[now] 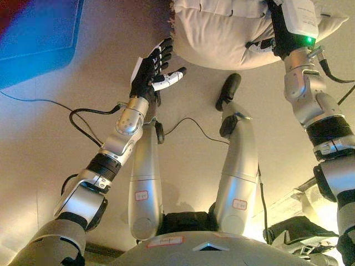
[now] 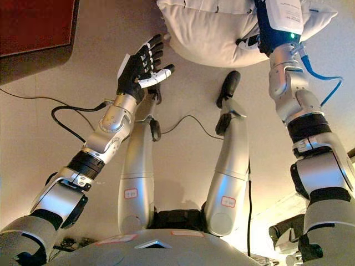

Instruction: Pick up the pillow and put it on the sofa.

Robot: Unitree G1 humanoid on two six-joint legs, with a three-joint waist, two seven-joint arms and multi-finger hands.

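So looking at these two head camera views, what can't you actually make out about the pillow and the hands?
- Pillow: its upper part is cut off by the top edge in both views, so its full shape is unknown.
- Right hand: its fingers are hidden against the pillow, behind the wrist; whether it grips cannot be told.
- Sofa: cannot be identified in either view.
- Left hand: open beside the pillow; whether its fingertips touch it is unclear.

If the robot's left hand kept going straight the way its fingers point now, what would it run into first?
Most likely the cream-white fabric pillow: the left hand is open, fingers aimed up toward the pillow's near left edge. Depth is unclear, so it might pass just beside that edge.
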